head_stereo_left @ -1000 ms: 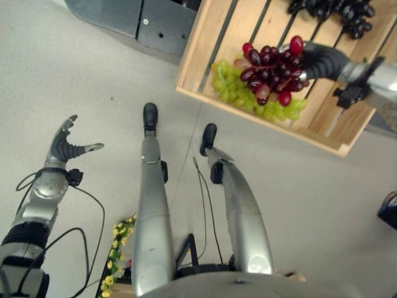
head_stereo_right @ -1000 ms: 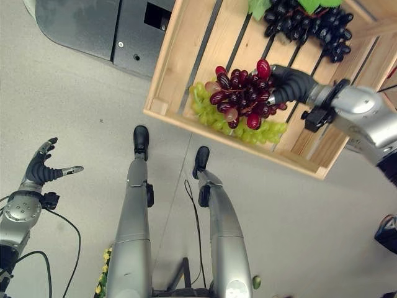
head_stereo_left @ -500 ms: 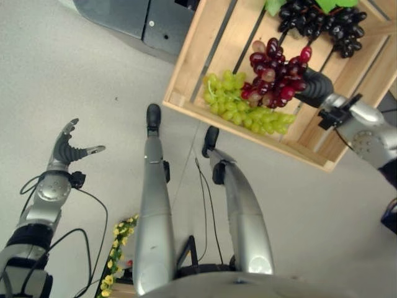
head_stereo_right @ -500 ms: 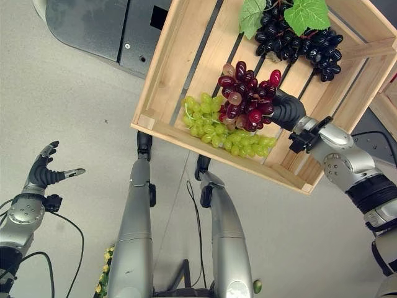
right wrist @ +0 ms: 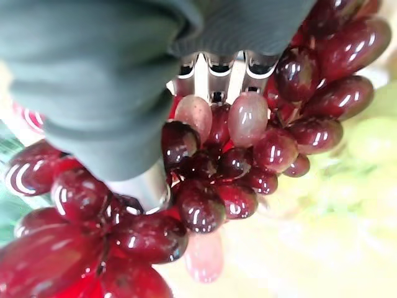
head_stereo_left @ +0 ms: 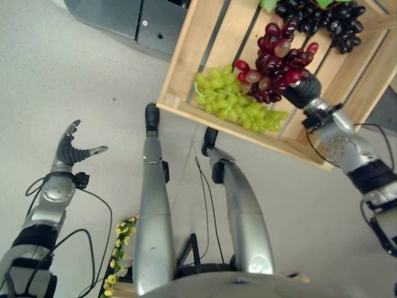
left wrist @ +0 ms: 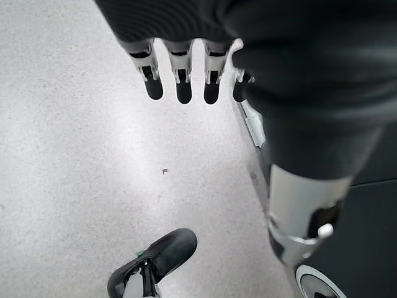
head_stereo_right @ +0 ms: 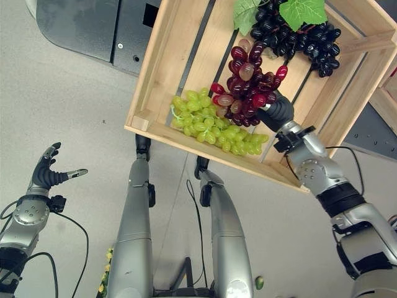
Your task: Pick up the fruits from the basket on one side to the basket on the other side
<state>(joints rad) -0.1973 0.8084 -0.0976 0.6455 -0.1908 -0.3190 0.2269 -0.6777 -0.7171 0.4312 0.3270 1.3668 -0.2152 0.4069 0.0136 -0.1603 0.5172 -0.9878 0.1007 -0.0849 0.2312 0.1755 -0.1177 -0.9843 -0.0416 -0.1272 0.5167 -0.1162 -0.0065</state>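
A wooden slatted crate [head_stereo_left: 181,61] stands above the floor at the upper right. In it lie a bunch of green grapes [head_stereo_left: 228,102] near the front rim and a bunch of black grapes with green leaves [head_stereo_right: 299,36] at the back. My right hand [head_stereo_left: 301,92] is shut on a bunch of red grapes [head_stereo_right: 247,82], held over the crate between the other two bunches. In the right wrist view its fingers [right wrist: 212,73] curl into the red grapes [right wrist: 205,198]. My left hand [head_stereo_left: 69,148] hangs open over bare floor at the lower left, its fingers [left wrist: 180,82] straight.
A dark grey cabinet [head_stereo_left: 124,17] stands on the floor left of the crate. A sprig of yellow flowers [head_stereo_left: 118,261] lies at the bottom edge. A small green fruit [head_stereo_right: 259,283] shows beside my right thigh.
The crate has shifted a little, but the camera stayed still. My right hand still holds the red grapes in about the same place. The left hand stays as it was.
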